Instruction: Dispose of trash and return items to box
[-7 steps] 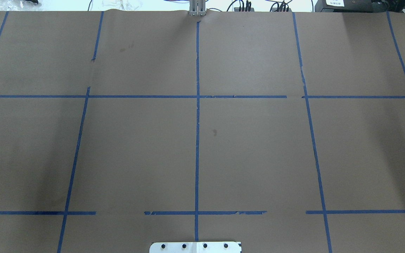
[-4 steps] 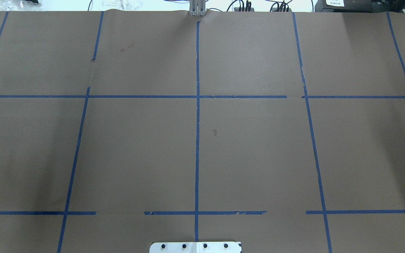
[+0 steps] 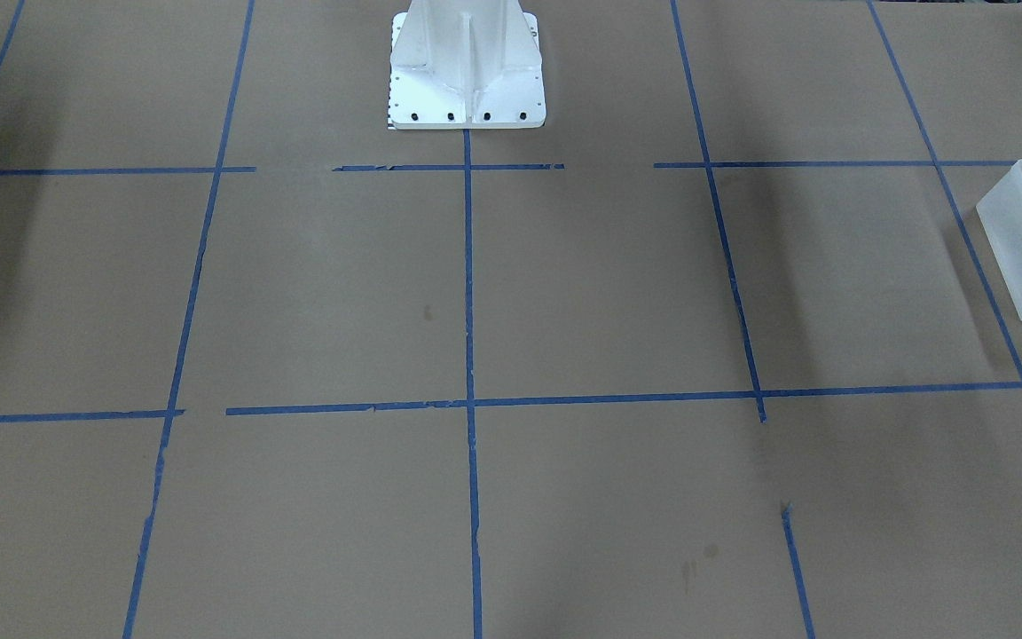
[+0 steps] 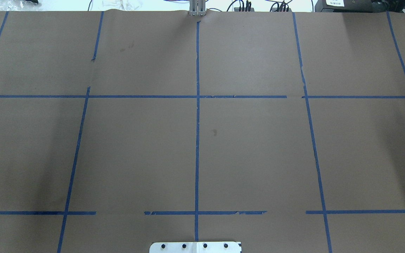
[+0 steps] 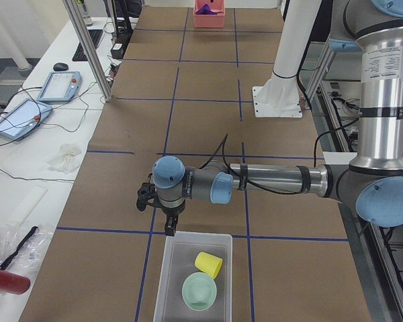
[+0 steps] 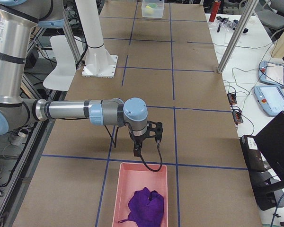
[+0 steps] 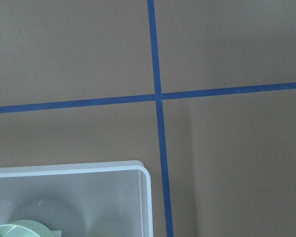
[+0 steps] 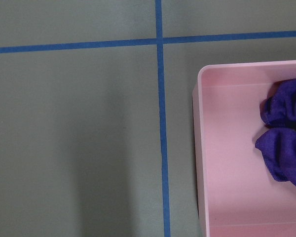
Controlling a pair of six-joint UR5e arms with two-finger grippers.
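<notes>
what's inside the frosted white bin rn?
A yellow cup, lying tilted, and a pale green bowl beside it, in the bin. The floor under them is covered; the bin's near end is out of frame.

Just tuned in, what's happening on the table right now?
The yellow cup and green bowl are inside the frosted bin, the left gripper hanging just outside its rim. The right gripper hangs beside the pink bin, which holds a crumpled purple item. Neither visibly carries anything; open or shut, I cannot tell.
</notes>
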